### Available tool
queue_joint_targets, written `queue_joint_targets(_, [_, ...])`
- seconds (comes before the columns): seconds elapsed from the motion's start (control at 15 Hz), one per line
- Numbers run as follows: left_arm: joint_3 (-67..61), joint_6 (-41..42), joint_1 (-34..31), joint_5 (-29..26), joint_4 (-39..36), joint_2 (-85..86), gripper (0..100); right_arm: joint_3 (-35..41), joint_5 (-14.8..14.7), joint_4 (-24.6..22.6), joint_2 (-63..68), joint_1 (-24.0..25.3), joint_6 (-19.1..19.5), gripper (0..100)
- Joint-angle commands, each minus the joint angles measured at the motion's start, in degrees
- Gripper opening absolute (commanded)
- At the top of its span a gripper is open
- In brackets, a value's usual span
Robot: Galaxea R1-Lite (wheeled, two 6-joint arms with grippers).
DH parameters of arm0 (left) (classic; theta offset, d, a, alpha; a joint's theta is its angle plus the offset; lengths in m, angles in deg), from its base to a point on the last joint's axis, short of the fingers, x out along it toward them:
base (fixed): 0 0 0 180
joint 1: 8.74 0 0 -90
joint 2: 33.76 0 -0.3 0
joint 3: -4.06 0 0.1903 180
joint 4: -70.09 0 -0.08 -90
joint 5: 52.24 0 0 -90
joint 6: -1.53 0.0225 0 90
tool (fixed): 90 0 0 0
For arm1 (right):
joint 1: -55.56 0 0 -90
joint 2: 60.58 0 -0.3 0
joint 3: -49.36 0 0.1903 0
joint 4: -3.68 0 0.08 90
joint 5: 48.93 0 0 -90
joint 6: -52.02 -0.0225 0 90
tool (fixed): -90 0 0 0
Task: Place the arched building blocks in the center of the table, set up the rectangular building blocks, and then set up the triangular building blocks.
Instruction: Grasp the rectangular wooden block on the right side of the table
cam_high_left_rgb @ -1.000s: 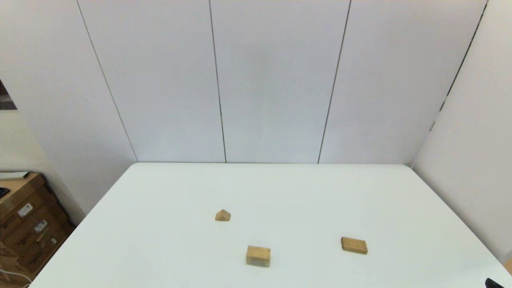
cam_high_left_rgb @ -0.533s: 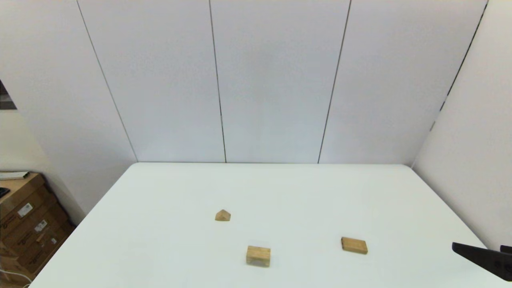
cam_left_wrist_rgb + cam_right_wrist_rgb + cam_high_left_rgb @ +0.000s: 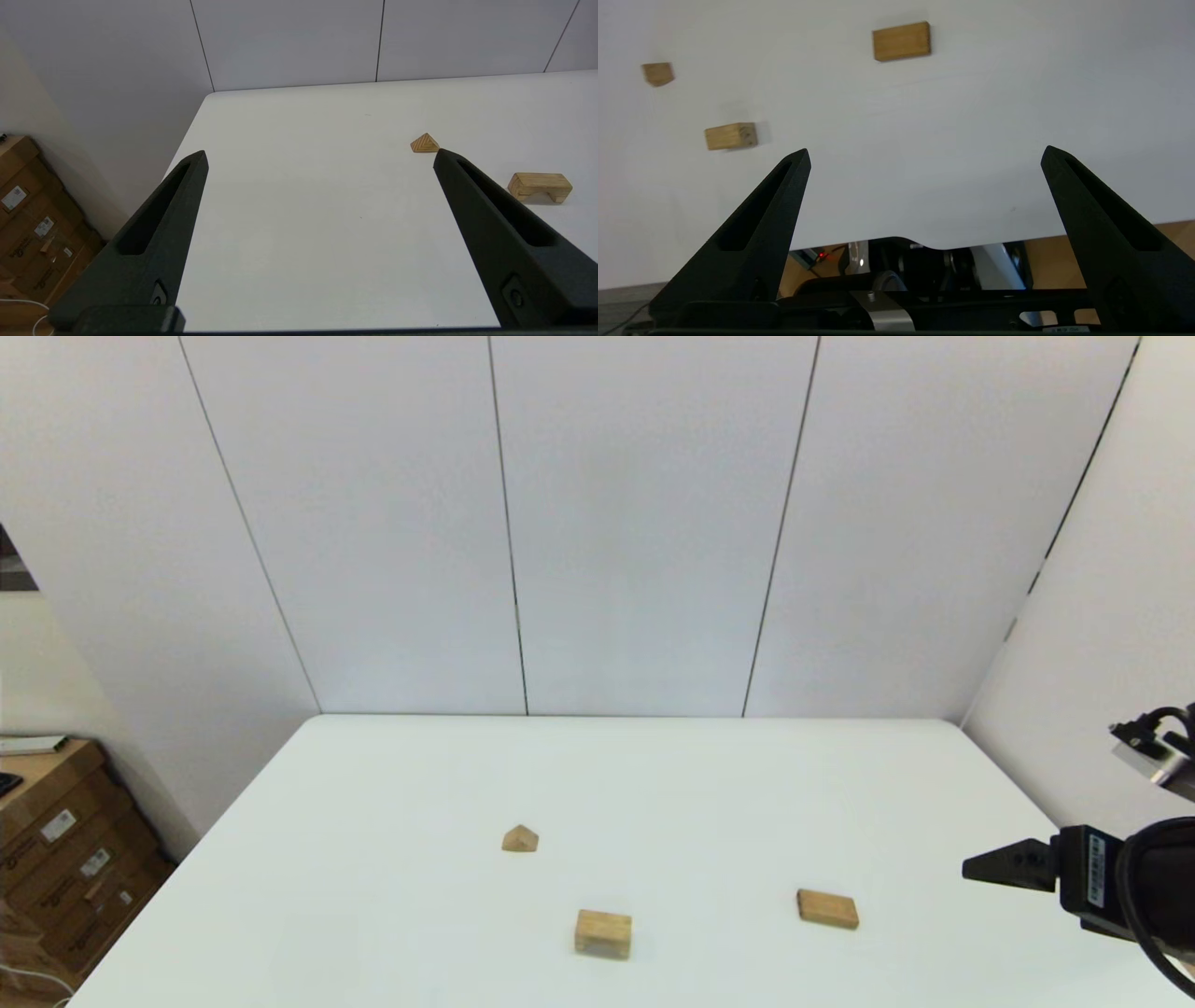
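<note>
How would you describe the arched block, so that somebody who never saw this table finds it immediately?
Start at the white table, where three light-brown wooden blocks lie apart from each other. The arched block is the one nearest the robot's edge, about mid-width, with the small triangular block farther back and the flat rectangular block to its right. It alone is chunky, with a curved cut-out underneath.

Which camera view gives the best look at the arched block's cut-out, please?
The left wrist view: the arched block shows its curved cut-out side-on. The head view and the right wrist view show only plain faces, so it reads as a solid brick.
</note>
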Motion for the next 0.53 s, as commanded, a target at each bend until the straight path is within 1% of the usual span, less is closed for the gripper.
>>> queue_joint_targets(0.07, [0.0,0.02,0.02,-0.02,0.0,-0.07,100,-1.01,0.44,-0.22,5.59,-0.86,-0.55,100])
queue_joint_targets(0.27, [0.0,0.02,0.02,0.07,0.0,-0.07,100,-4.43,0.09,-0.22,11.57,-0.69,-0.64,100])
queue_joint_targets(0.33, [0.0,0.02,0.02,-0.02,0.0,-0.07,100,-5.93,0.0,0.04,14.38,-0.51,-1.87,100])
queue_joint_targets(0.4, [0.0,0.02,0.02,-0.02,0.0,-0.07,100,-7.6,-0.08,0.31,16.93,-0.16,-4.07,100])
queue_joint_targets(0.53, [0.0,0.02,0.02,-0.02,0.0,-0.07,100,-11.11,-0.08,0.92,21.85,0.19,-10.66,100])
